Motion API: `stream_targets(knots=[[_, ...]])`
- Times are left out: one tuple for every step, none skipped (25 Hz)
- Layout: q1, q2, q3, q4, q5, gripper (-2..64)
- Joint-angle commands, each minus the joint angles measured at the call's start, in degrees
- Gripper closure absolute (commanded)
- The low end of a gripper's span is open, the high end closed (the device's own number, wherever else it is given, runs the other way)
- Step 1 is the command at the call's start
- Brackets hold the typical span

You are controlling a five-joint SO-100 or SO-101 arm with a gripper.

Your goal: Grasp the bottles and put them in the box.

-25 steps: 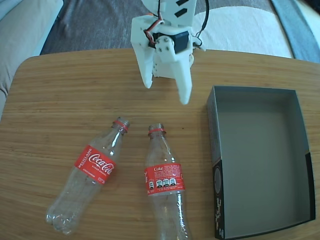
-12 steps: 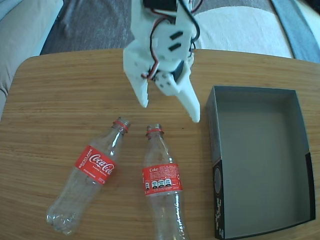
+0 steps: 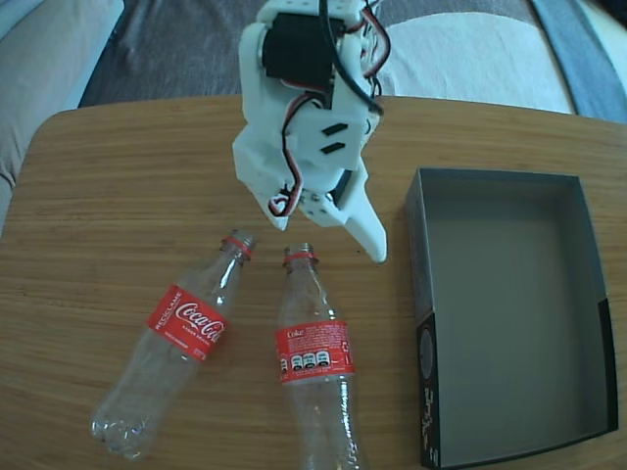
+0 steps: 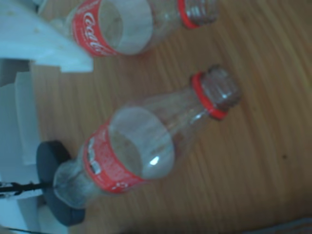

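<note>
Two clear Coca-Cola bottles lie on the wooden table, necks pointing away from the front edge. In the fixed view the left bottle (image 3: 181,328) lies slanted and the right bottle (image 3: 313,357) runs off the bottom edge. My white gripper (image 3: 328,238) hangs open just above their necks, its longer finger (image 3: 370,235) towards the box. The black box (image 3: 419,257) with a grey inside stands at the right, nothing in it. In the wrist view the right bottle (image 4: 146,146) fills the middle, the other bottle (image 4: 117,24) is at the top, and a white finger (image 4: 48,44) shows at upper left.
The table's (image 3: 118,186) rounded back edge runs behind the arm, with a grey and white cushioned surface (image 3: 176,49) beyond it. Bare wood lies left of the bottles and between the right bottle and the box.
The gripper has come down and forward from the table's back towards the bottle necks, staying open. The right bottle has shifted slightly to the left.
</note>
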Motion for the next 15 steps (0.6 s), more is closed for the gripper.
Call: stream_targets(knots=[[-1.14, 0.97, 2.9, 0.79, -4.04, 10.2], [-1.49, 2.02, 5.01, 0.18, -4.66, 10.2], [-2.02, 3.69, 7.21, -0.7, -4.75, 10.2], [-2.9, 5.54, 9.58, -2.2, -4.75, 10.2], [-3.34, 7.21, 12.04, -4.04, -4.75, 10.2], [-3.52, 8.61, 14.33, -5.89, -4.75, 10.2], [-3.52, 9.67, 16.52, -7.82, -4.75, 10.2], [-3.52, 10.46, 18.54, -9.93, -4.75, 10.2], [-3.43, 11.07, 20.04, -11.95, -4.75, 10.2], [-3.25, 11.43, 20.92, -13.54, -4.75, 10.2], [-3.16, 11.6, 21.45, -14.68, -4.75, 10.2], [-3.08, 11.69, 21.88, -15.38, -4.83, 10.2], [-3.08, 11.6, 22.06, -16.08, -4.83, 10.2], [-3.08, 11.43, 22.15, -16.7, -4.83, 10.2], [-3.16, 11.34, 22.15, -17.49, -4.83, 10.2]])
